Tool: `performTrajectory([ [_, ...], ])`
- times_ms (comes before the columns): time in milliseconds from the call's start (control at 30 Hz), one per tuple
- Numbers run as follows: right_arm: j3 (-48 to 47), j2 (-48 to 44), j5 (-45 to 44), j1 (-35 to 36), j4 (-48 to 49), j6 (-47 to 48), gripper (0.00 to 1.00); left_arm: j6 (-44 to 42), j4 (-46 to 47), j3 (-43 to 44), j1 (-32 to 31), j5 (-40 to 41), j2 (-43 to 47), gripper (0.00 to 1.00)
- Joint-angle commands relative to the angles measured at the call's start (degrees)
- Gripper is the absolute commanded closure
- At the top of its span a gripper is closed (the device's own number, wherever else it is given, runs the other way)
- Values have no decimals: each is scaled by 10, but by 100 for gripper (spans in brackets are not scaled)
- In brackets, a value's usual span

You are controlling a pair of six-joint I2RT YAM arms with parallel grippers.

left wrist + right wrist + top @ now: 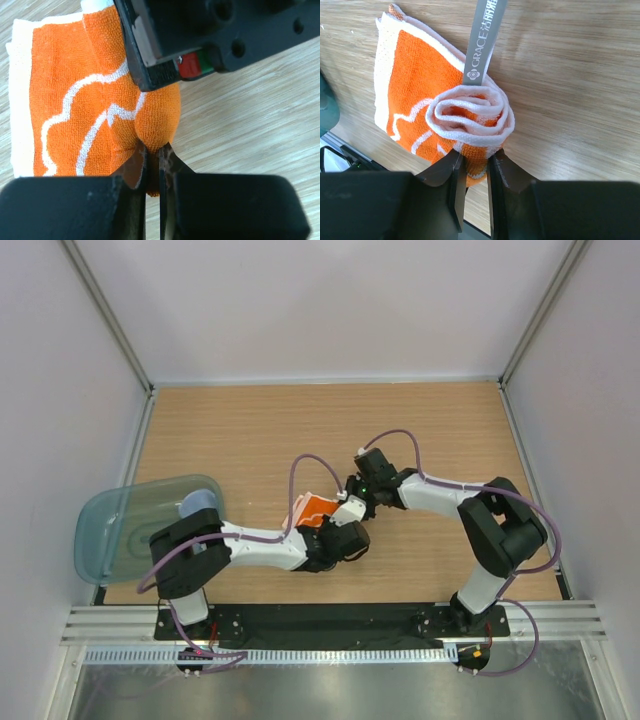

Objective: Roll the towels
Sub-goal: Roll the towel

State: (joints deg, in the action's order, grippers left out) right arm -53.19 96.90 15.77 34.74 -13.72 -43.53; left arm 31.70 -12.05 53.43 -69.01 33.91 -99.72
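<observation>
**A:** What sits nearest the left wrist lens?

**B:** The left claw. Its two black fingers are drawn almost together, pinching a bulging fold of the orange and white flower-patterned towel.

**A:** And the right one?

**B:** The right claw is letting go of the same towel, opening at the underside of its rolled end. The white-edged spiral of the roll sits just beyond the fingertips.

**A:** Where does the cloth lie against each claw?

**B:** For the left claw, the flat part spreads away to the left of the fingers on the light wooden desk, and the right arm's black housing hangs over the roll. For the right claw, the unrolled part stretches up and to the left from the roll.

**A:** Anything on the roll?

**B:** A grey fabric label printed GRACE sticks out of it and lies across the desk.

**A:** Farther off?

**B:** From above, both claws meet mid-desk at the towel. Well apart from them, at the desk's left edge, a translucent blue-green plastic tray holds a pale blue towel.
</observation>
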Motion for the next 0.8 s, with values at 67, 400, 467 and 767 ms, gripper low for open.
performTrajectory([
  [67, -7, -13, -12, -11, -6, -2, 72, 34, -68, -14, -1, -42, -34, 100],
  [400, 2, -53, 22, -113, -51, 36, 36, 15, -6, -36, 34, -207, 71, 100],
  [467, -5, -55, 22, -126, -63, 49, 35, 16, 5, -49, 52, -233, 93, 100],
  [767, 14, -123, -10, -157, -80, 55, 33, 74, 183, -159, 199, -475, 179, 100],
])
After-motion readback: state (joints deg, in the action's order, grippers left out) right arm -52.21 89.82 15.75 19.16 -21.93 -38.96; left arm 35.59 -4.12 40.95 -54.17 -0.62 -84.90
